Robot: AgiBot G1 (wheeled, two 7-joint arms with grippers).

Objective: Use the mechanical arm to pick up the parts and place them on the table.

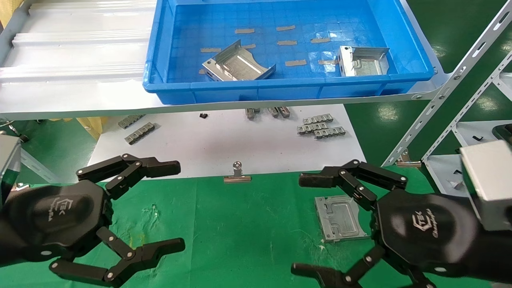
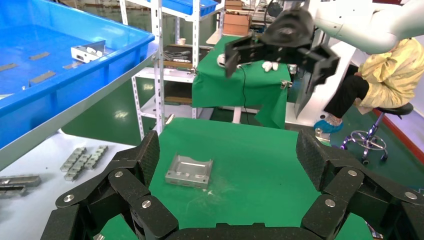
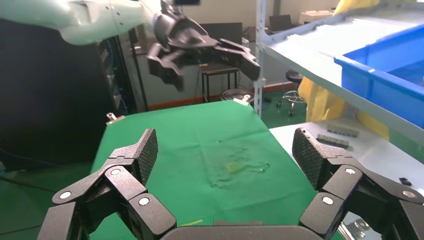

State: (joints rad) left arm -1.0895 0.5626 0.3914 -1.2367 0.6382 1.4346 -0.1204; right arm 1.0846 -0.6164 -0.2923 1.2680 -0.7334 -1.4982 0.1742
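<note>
One silver part (image 1: 340,218) lies flat on the green table (image 1: 240,232); the left wrist view shows the same part (image 2: 190,171) on the cloth. Two more parts (image 1: 238,64) (image 1: 364,60) rest in the blue bin. My right gripper (image 1: 300,224) hovers open high above the table, with nothing held; its own view shows only cloth between the open fingers (image 3: 225,155). At the table's left side my left gripper (image 1: 178,206) is open and empty, also seen from its own wrist (image 2: 231,157).
The blue bin (image 1: 280,86) sits on a grey ribbed shelf (image 1: 80,60) above a white board (image 1: 224,140) with small clip strips (image 1: 320,126). A binder clip (image 1: 237,176) holds the cloth's far edge. A metal rack (image 1: 452,88) stands at the right.
</note>
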